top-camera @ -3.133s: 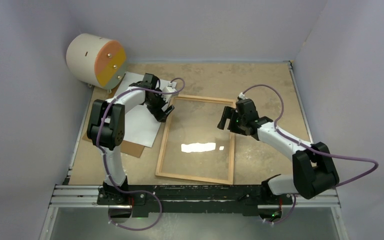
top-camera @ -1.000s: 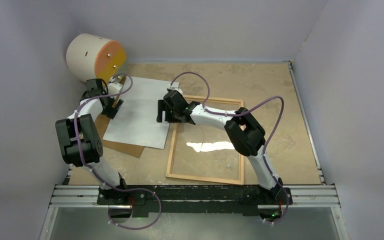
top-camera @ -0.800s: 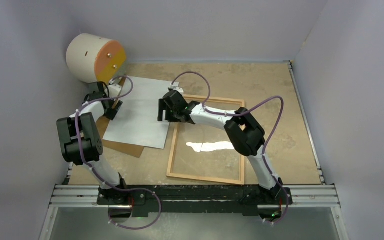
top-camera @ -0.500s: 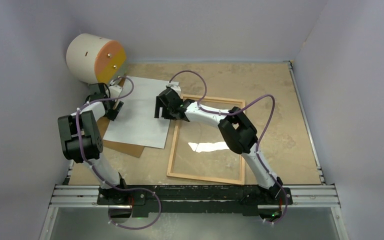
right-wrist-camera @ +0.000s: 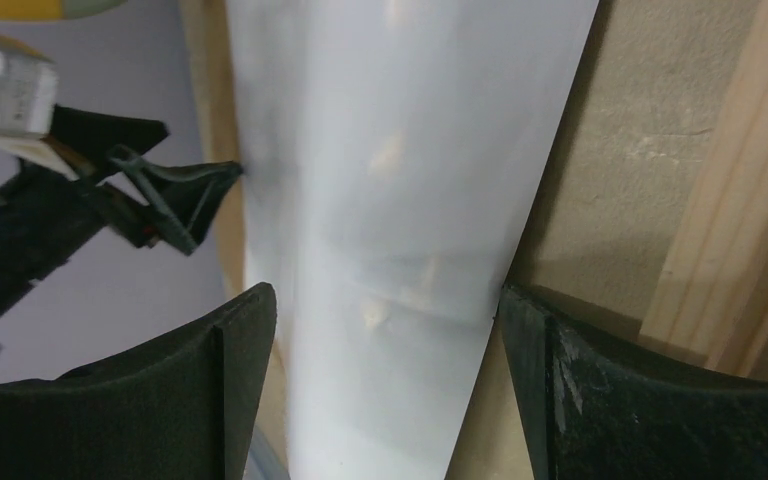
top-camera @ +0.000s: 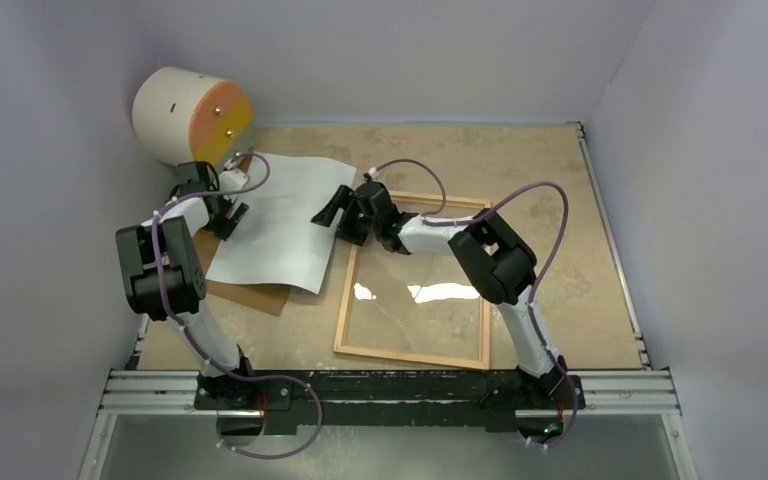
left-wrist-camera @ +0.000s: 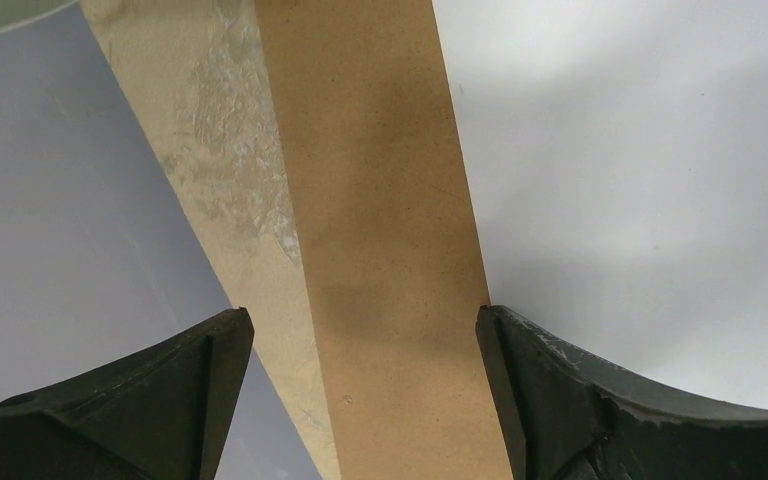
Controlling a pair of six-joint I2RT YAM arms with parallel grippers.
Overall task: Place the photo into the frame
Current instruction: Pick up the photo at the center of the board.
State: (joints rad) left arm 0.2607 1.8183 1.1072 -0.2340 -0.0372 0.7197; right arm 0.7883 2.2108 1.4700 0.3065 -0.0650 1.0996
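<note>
Count: one photo, one frame, one brown board.
Photo: white back up, long axis running away from the arms.
Left gripper: spread.
Right gripper: spread at the photo's edge.

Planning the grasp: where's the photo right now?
Top view, left of centre: the photo lies white side up on the brown backing sheet, its right edge beside the frame, at the right claw.

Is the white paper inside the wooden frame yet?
No, the photo sits white side up on the brown backing sheet, to the left of the frame.
</note>
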